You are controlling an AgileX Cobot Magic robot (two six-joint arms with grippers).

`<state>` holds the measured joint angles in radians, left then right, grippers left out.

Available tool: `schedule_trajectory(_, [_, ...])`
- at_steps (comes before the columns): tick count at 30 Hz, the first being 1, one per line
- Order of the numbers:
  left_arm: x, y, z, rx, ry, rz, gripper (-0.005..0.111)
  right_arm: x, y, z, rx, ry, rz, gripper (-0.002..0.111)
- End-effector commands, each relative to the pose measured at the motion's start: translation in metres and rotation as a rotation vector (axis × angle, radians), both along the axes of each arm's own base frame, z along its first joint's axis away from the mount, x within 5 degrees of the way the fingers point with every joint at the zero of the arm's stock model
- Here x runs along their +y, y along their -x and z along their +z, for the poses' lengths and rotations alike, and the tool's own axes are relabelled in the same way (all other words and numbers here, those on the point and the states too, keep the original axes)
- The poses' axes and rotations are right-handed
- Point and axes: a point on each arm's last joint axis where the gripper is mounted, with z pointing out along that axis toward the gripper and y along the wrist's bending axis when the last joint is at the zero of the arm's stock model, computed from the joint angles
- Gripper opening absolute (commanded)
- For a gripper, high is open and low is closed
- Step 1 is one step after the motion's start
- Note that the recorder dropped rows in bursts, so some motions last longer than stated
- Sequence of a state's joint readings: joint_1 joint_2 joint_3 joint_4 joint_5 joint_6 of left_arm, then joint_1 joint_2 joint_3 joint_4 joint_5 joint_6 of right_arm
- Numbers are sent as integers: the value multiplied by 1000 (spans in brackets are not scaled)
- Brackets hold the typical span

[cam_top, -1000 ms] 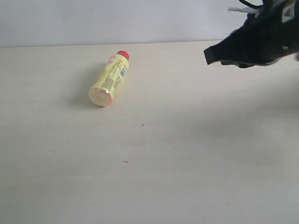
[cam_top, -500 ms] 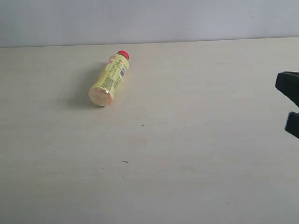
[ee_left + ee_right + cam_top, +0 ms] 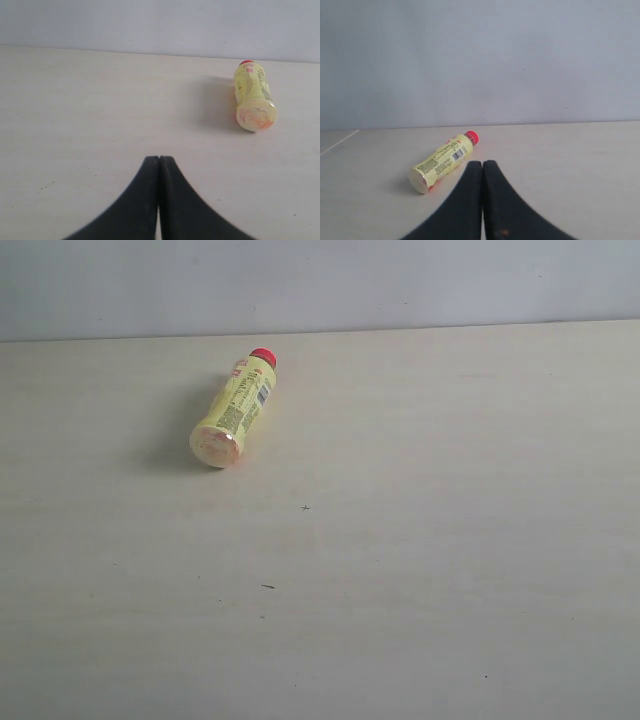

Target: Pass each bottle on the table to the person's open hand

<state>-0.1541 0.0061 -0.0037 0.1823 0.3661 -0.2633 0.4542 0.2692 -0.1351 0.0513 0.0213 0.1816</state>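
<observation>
One yellow bottle (image 3: 234,412) with a red cap lies on its side on the pale beige table (image 3: 420,540), cap toward the back wall. It also shows in the left wrist view as the bottle (image 3: 253,95) and in the right wrist view as the bottle (image 3: 445,161). My left gripper (image 3: 159,159) is shut with nothing in it, well short of the bottle. My right gripper (image 3: 482,163) is shut and empty too, apart from the bottle. Neither gripper shows in the exterior view. No person's hand is in view.
A plain light wall (image 3: 320,285) rises behind the table's far edge. A few tiny dark specks (image 3: 267,587) mark the tabletop.
The right arm, which was at the upper right of the exterior view, has drawn back out of that view to the right. The bottle has not moved.
</observation>
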Motion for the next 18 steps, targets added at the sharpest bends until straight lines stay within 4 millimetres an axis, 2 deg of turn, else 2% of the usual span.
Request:
schedule_trajectory(1, [0, 0, -1, -7, 0, -6, 2, 0, 1, 0, -4, -5, -2, 0])
schedule_trajectory(12, [0, 0, 0, -12, -24, -11, 2, 0, 0, 0, -3, -6, -2, 0])
schedule_trajectory(15, [1, -1, 5, -90, -219, -41, 2, 0, 0, 0, -3, -6, -2, 0])
schedule_trajectory(17, [-1, -2, 13, -176, -207, -55, 2, 0, 0, 0, -3, -6, -2, 0])
schedule_trajectory(18, [-3, -3, 18, -227, -130, -60, 2, 0, 0, 0, -3, -6, -2, 0])
